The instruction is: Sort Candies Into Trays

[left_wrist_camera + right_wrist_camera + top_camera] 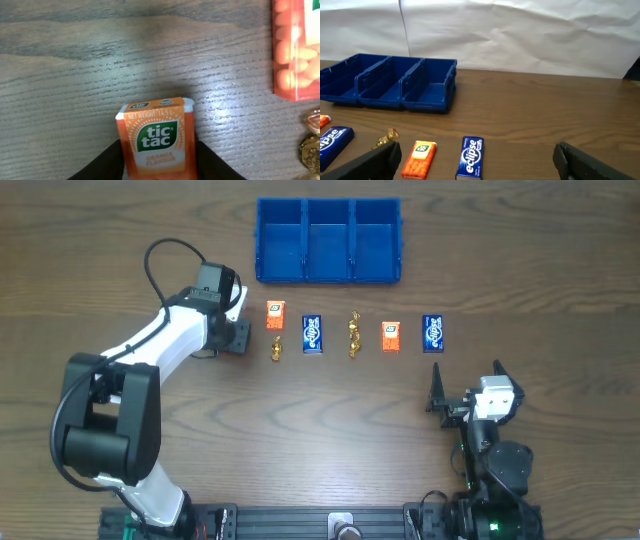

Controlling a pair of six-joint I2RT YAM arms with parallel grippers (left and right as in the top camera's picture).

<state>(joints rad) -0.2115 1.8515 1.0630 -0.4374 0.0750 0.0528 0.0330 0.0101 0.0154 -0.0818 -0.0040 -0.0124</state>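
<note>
The left gripper (159,162) is clamping an orange box (157,135) by its sides, low at the counter (75,75) near another orange box (297,50), so I judge it should be lifting straight up, clearing that neighbour, before crossing to the tray (328,278).

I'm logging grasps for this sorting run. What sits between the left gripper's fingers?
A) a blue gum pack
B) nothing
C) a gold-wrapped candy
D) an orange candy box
D: in the left wrist view the orange candy box stands between the two fingers of the left gripper, which press against its sides.
</note>
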